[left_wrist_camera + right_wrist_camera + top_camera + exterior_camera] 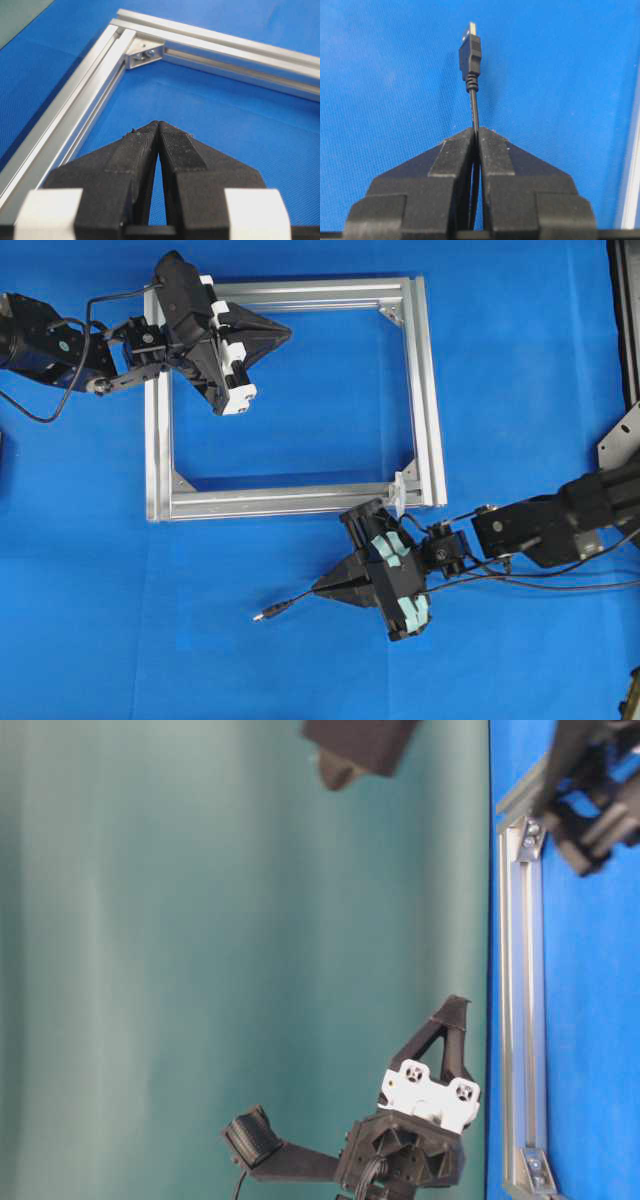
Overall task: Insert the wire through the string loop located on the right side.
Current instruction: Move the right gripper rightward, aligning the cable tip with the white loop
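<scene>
Already the R gripper [475, 131] pinched the thin, floppy black wire [473, 107] just behind its stiff plug; L gripper [159, 125] shut, empty.

Bright blue textured cloth [120, 570] over the table, plain teal-green backdrop [200, 920] behind.

A blue cloth-covered table [120, 590] carries 1 square silver aluminium frame [155, 440] lying flat.

Silver aluminium frame [160, 440] (corner brackets [145, 52] inside) on blue cloth [120, 620]
</scene>
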Robot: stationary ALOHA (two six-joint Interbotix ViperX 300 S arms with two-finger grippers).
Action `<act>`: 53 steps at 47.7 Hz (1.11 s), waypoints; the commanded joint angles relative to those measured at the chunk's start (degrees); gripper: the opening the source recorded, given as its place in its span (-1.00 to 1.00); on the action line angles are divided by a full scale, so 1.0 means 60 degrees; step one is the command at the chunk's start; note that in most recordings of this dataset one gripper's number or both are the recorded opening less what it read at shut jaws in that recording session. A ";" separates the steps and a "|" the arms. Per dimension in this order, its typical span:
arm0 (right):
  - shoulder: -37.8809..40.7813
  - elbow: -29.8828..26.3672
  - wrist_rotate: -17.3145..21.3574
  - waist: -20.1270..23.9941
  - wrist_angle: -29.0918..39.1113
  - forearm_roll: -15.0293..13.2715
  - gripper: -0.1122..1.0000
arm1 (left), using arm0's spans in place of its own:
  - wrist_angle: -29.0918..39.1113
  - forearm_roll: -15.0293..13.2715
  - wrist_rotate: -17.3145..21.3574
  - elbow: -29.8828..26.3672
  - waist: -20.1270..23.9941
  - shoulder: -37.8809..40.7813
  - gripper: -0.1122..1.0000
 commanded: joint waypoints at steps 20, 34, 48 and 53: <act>-0.0864 -0.0146 -0.0059 0.0029 0.0513 -0.0015 -0.85 | -0.0103 0.0044 0.0015 -0.0088 0.0117 -0.0293 -0.80; -0.0850 -0.0132 -0.0059 0.0015 0.0527 -0.0015 -0.85 | -0.0103 0.0029 0.0015 -0.0088 0.0103 -0.0293 -0.80; -0.0850 -0.0146 -0.0059 0.0029 0.0527 -0.0015 -0.85 | -0.0103 0.0029 0.0015 -0.0088 0.0103 -0.0293 -0.80; -0.0864 -0.0146 -0.0059 0.0029 0.0527 -0.0015 -0.85 | -0.0103 0.0029 0.0015 -0.0088 0.0117 -0.0293 -0.80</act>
